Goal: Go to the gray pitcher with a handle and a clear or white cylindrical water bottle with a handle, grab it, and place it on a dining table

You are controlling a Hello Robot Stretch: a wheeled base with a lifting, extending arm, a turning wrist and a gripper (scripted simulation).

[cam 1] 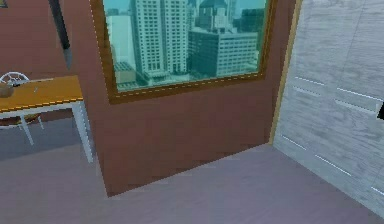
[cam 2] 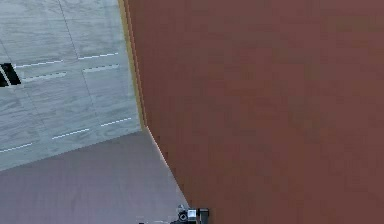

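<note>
A table (cam 1: 45, 95) with an orange-brown wooden top and white legs stands at the forward view's left. A small brown thing (cam 1: 5, 90) lies on it at the picture's edge. At the bottom edge of the arm side view, the arm's white marker squares (cam 2: 192, 214) peek up close to the red-brown wall (cam 2: 270, 100). Just left of them is a sliver of the gripper (cam 2: 166, 221). I cannot tell whether it holds anything.
A white wire chair (cam 1: 14, 80) stands behind the table. Straight ahead, a red-brown wall (cam 1: 180, 130) carries a wood-framed window (cam 1: 185, 40) onto city towers. A grey wood-panelled door (cam 1: 335, 90) closes the right, meeting the red-brown wall in a corner. The grey floor (cam 1: 200, 195) lies bare.
</note>
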